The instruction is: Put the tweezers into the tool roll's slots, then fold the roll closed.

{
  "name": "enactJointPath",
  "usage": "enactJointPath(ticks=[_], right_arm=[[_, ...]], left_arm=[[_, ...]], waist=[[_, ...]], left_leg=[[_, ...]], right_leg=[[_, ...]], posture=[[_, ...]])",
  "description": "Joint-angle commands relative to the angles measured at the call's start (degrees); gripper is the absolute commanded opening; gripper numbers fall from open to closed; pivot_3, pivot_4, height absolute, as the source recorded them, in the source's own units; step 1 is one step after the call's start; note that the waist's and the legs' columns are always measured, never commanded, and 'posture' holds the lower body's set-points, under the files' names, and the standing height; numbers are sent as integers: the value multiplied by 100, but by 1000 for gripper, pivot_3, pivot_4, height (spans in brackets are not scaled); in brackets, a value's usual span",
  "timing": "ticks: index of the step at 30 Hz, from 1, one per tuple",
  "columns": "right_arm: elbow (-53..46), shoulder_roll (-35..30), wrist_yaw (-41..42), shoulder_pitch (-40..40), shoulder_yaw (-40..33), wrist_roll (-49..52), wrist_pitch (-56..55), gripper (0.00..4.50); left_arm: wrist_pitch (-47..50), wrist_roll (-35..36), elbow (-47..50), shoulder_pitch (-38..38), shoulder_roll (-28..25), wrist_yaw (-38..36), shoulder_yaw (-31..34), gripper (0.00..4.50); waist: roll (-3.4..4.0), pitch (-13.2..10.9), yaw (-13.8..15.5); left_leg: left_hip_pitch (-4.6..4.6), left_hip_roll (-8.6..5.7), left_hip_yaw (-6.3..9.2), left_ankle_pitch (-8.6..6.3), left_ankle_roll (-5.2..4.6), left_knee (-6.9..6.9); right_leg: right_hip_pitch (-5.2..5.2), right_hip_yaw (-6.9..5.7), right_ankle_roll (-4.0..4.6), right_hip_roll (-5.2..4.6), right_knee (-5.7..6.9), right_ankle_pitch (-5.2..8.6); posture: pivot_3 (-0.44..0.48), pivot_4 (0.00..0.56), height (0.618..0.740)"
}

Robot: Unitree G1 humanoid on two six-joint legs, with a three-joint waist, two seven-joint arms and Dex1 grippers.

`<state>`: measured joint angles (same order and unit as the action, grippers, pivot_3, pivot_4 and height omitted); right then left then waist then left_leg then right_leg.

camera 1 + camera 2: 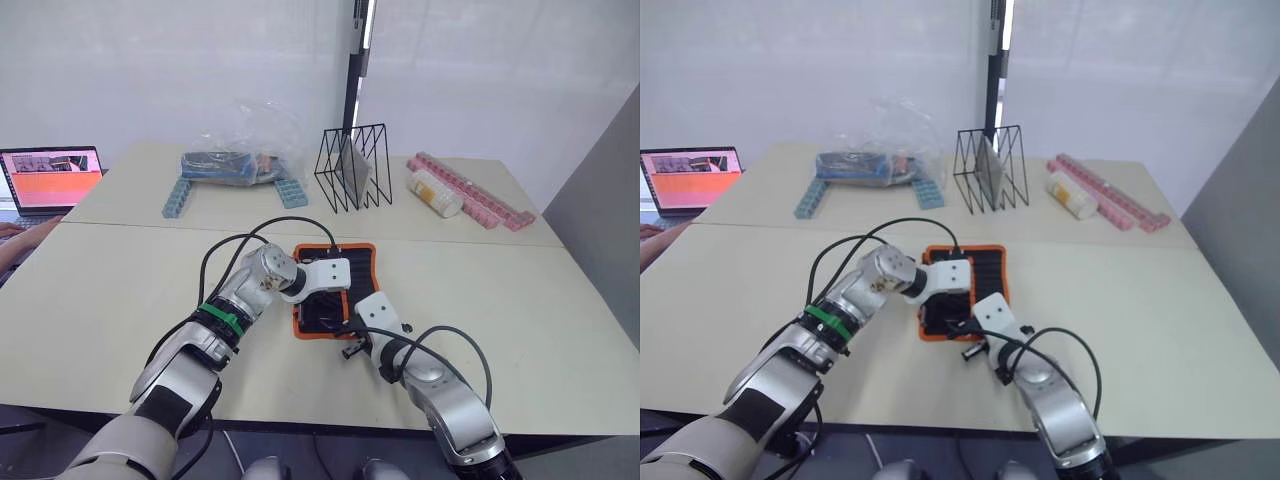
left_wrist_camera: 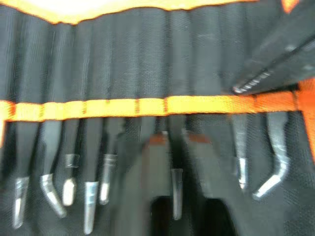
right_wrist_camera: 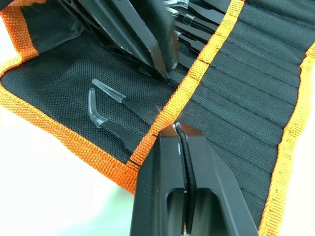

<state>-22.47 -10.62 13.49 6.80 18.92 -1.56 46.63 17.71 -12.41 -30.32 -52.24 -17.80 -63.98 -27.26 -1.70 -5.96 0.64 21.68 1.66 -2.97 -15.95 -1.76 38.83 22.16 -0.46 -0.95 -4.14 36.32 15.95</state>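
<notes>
Tweezers (image 2: 89, 206) are sitting in a row in the slots (image 2: 123, 59) of the tool roll (image 1: 358, 262), with their clear-capped tips poking out below the orange stripe (image 2: 98, 107). The roll is lying open and flat on the big pale table (image 1: 520, 300), right in front of the robot. Behind the roll, a black wire rack (image 1: 352, 168) is standing on the table, and a clear plastic bag (image 1: 245, 150) is sitting beside that rack. Pink bars (image 1: 470, 190) are lying on the other side of the rack. A laptop (image 1: 50, 180) is glowing at the table's far left edge. The left gripper (image 1: 330, 278) is hovering just over the roll, and its fingers are looking a little apart. The right gripper (image 3: 178, 129) is pinching its fingers tight together on the orange stripe at the roll's near end.
</notes>
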Motion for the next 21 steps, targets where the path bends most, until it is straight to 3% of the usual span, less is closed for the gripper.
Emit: enactJointPath(ticks=[1,7,14,18,21], right_arm=[[686,-73,114,-368,234,47,587,0],[773,-71,139,-300,251,46,565,0],[846,-135,224,-213,271,65,536,0],[869,-208,307,-168,265,68,514,0],[904,-268,413,-108,305,66,492,0]], left_arm=[[171,244,643,-168,-73,8,356,2015],[995,875,1821,-197,-448,-301,944,4002],[2426,1638,3322,425,-1280,-92,1876,4002],[2934,1812,4466,1882,-1813,527,2784,4002],[3005,1882,5354,3045,-1880,1010,3320,4002]], waist=[[-1,0,-19],[2,-2,-89],[12,-6,-150],[16,-7,-180],[7,-14,-145]], left_leg=[[5,3,0,0,0,1],[-7,2,3,-8,-11,-6],[-23,2,6,-8,-11,-11],[-36,4,5,-9,-10,-21],[-43,5,5,-8,-9,-28]], right_leg=[[5,0,0,2,2,0],[13,2,2,-3,45,0],[7,5,2,-3,49,0],[5,16,2,-10,53,0],[4,21,3,-18,54,0]], posture=[[0,150,737],[0,150,737],[0,150,737],[0,150,737],[0,150,737]])
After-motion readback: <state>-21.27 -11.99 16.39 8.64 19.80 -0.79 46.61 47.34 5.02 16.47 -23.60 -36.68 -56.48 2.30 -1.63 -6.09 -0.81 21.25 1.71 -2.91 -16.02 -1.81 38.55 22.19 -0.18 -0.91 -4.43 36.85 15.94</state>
